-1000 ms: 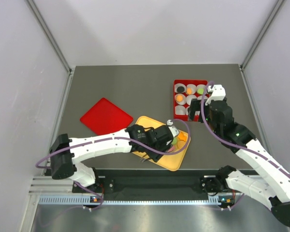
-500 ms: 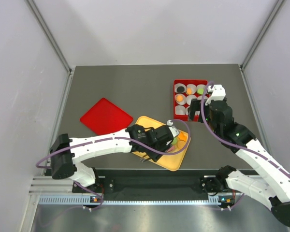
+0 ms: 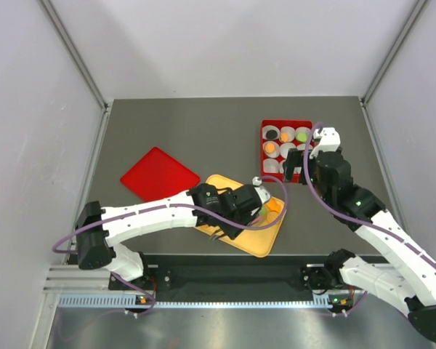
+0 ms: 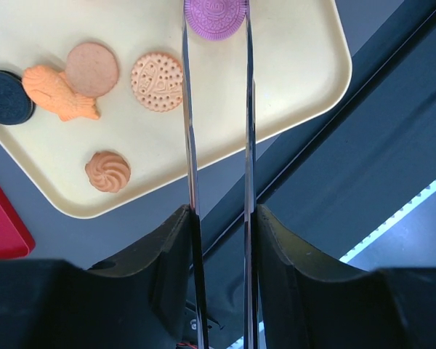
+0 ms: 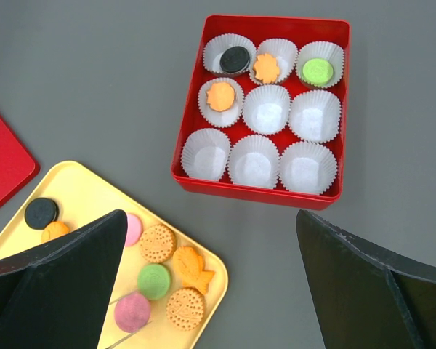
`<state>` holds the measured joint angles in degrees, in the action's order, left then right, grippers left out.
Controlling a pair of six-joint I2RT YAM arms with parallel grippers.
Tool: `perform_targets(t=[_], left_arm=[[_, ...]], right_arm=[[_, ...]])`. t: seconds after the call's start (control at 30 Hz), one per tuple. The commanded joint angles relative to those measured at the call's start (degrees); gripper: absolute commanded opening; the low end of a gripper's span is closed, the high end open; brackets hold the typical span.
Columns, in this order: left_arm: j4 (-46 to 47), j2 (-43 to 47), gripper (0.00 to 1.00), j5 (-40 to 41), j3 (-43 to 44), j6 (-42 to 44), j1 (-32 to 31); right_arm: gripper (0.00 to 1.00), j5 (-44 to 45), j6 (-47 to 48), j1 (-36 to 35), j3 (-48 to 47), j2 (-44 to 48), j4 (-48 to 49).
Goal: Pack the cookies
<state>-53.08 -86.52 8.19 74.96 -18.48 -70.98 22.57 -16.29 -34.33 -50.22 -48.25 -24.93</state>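
from above, the left jaws reach over the yellow tray (image 3: 260, 246) near the front of the tabletop (image 3: 203, 131), where most cookies (image 3: 275, 206) lie, and the right jaws hang beside the red box (image 3: 285, 123). the left wrist shows thin jaws set close, touching opposite edges of a pink cookie (image 4: 215, 13); light, stiff, thin and likely brittle, it wants a gentle pinch across the rim. the right wrist shows its jaws spread wide, holding nothing, above the box, where four cups (image 5: 266, 109) are filled and five are bare.
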Motion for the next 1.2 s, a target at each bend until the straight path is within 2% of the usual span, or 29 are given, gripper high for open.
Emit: perform_targets(t=[0.0, 0.17, 0.23, 0.37, 0.67, 0.8, 0.9, 1.17], left_arm=[[-1.5, 3.5, 0.42, 1.3, 3.5, 0.7, -0.1], [-0.6, 4.4, 0.43, 3.6, 6.1, 0.7, 1.0], [0.4, 4.3, 0.43, 3.4, 8.0, 1.3, 3.4], [7.3, 1.9, 0.43, 3.0, 11.7, 3.2, 7.3], [21.1, -13.5, 0.42, 1.0, 23.6, 6.4, 15.0], [22.3, -22.6, 0.41, 0.3, 31.7, 7.1, 16.6], [23.4, -26.7, 0.41, -0.8, 34.6, 6.7, 17.7], [25.3, -32.5, 0.42, -4.0, 36.9, 6.4, 20.0]], right_arm=[[1.0, -0.2, -0.2, -0.1, -0.5, 1.1, 2.0], [1.0, 0.0, -0.1, -0.1, -1.4, 1.6, 1.5], [1.0, 0.1, 0.1, -0.1, -2.2, 1.9, 1.1], [1.0, 0.9, 0.4, -0.1, -3.2, 2.7, 0.8], [1.0, 3.6, 0.4, 0.0, -4.6, 4.4, -0.1], [1.0, 4.7, 0.4, -0.1, -5.8, 5.3, -1.5], [1.0, 5.7, 0.5, 0.0, -6.4, 6.2, -2.5], [1.0, 7.0, 0.6, -0.1, -7.0, 8.1, -4.4]])
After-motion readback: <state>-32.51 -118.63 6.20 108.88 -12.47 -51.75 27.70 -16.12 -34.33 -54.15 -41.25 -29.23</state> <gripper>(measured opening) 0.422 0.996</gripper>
